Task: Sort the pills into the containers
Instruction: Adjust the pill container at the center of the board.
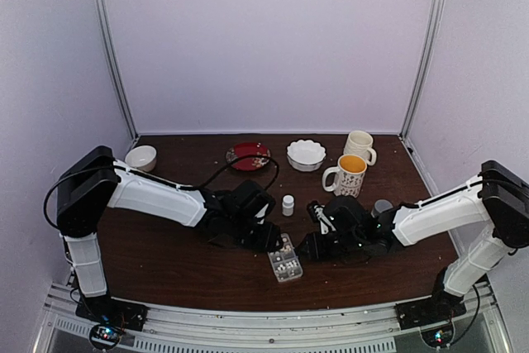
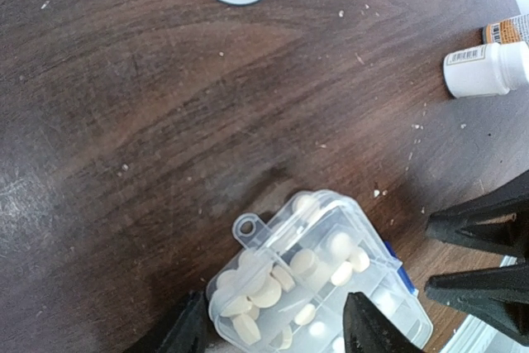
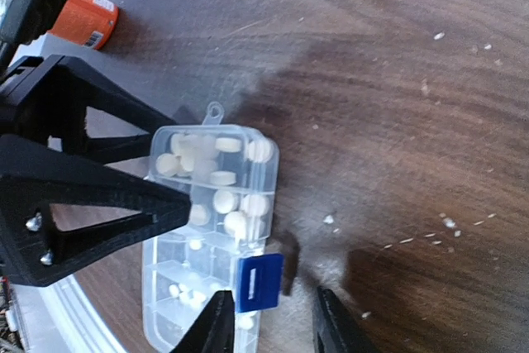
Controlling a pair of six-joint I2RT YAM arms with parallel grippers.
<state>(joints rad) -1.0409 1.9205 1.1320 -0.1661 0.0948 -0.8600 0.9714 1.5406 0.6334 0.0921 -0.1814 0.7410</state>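
I am watching the pill box (image 1: 286, 259) lying close to the near edge of the tabletop (image 1: 182, 270), about midway along it and right between my two arms. Its long axis is running roughly from far to near, so each long side is facing one arm. The pills (image 3: 223, 200) are showing through the clear plastic: bigger beige tablets are filling the cells (image 3: 216, 173) at the far end, by the little hanging loop, and much smaller ones are sitting in the nearer cells. The lid seems to be down, though I cannot be sure. The left arm (image 1: 157, 196) is reaching in from the left, and the left jaws are standing apart over the far, big-tablet end. In the left wrist view one finger is showing just outside the box's corner and the other is overlapping the lid, and I cannot tell whether either is touching the plastic. The right arm (image 1: 438, 212) is reaching in from the right, and the right jaws are also standing apart, gripping nothing. The blue latch (image 3: 259, 282) on the right long side is lying just ahead of them and between their tips, nearer to one finger, with bare wood showing beside the other. Both arms are about equally close, but the latch is facing the right one. So I am judging that the next move depends on the right jaws meeting that tab squarely while the left jaws steady the box. The small white bottle (image 1: 288, 204) is standing farther back, well out of the way.
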